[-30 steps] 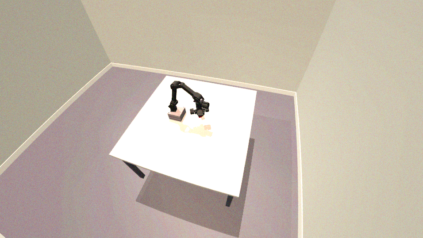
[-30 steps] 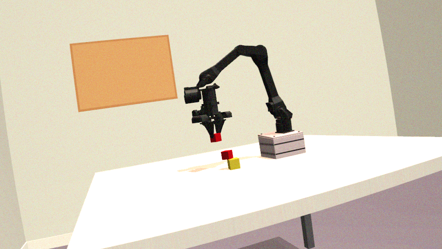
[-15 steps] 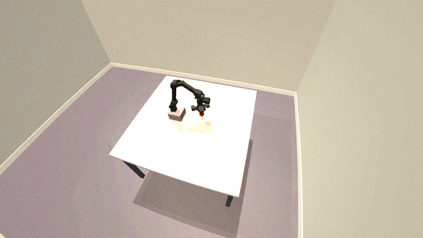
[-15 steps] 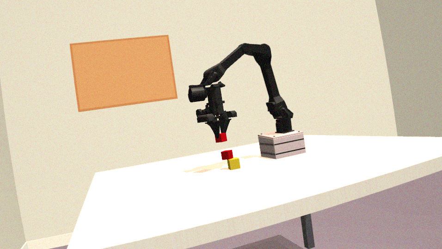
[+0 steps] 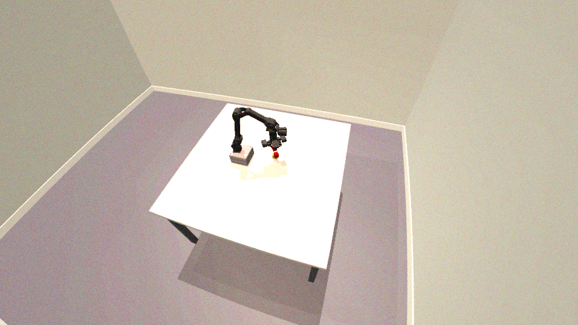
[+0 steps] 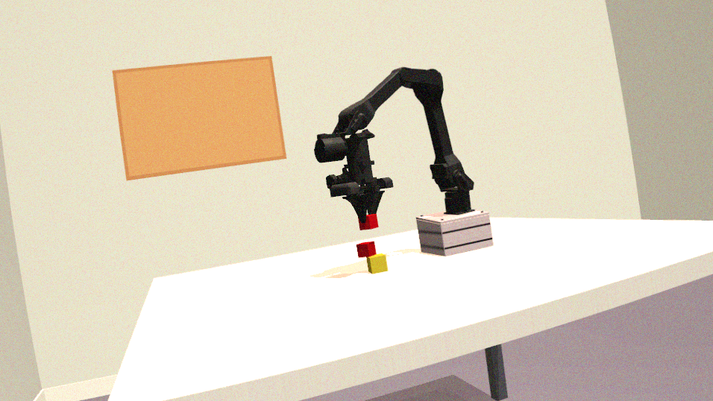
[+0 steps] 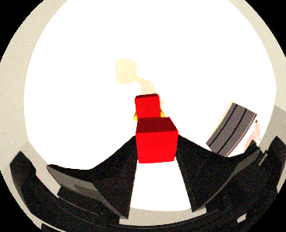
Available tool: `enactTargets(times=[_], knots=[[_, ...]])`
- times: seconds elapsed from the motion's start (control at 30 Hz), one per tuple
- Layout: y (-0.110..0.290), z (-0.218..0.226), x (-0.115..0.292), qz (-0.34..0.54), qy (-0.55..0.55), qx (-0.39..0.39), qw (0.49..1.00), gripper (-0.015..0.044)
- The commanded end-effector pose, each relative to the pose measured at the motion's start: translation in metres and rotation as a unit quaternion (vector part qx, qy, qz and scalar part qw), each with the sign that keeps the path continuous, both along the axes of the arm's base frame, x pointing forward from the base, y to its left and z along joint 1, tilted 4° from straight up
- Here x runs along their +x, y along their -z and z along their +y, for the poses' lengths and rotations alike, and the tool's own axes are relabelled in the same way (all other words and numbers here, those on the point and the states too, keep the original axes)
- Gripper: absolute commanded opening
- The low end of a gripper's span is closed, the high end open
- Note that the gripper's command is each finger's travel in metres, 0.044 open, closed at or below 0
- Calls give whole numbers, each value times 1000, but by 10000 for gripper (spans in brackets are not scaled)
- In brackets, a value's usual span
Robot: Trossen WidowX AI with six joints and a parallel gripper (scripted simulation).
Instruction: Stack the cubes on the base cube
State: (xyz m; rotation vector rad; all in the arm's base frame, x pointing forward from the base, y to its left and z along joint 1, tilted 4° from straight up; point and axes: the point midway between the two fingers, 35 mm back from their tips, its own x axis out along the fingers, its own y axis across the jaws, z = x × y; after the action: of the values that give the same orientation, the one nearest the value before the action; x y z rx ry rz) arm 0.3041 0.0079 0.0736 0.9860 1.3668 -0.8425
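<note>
My gripper [image 6: 367, 216] [image 7: 156, 150] [image 5: 275, 147] is shut on a red cube [image 6: 368, 222] [image 7: 155, 135] and holds it in the air, level, a short way above the table [image 6: 315, 323]. Almost straight below it a second red cube [image 6: 365, 248] [image 7: 146, 103] rests on top of a yellow cube. The yellow cube [image 6: 377, 263] [image 5: 272, 157] stands on the table under that one, carrying it on one top corner. In the wrist view the yellow cube is almost wholly hidden behind the red ones.
The arm's grey pedestal [image 6: 454, 233] [image 5: 241, 155] [image 7: 231, 128] stands on the table to the right of the cubes in the exterior view. An orange board [image 6: 197, 115] hangs on the back wall. The table edges lie far from the cubes.
</note>
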Motion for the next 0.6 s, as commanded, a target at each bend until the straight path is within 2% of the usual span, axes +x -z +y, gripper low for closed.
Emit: enactTargets(times=[0.0,0.3,0.57], knots=[[2,10,-4,3,-5,0,1000,105],[4,26,-9,2,-16,0,1000,105],[28,28,-9,2,-16,0,1000,105]])
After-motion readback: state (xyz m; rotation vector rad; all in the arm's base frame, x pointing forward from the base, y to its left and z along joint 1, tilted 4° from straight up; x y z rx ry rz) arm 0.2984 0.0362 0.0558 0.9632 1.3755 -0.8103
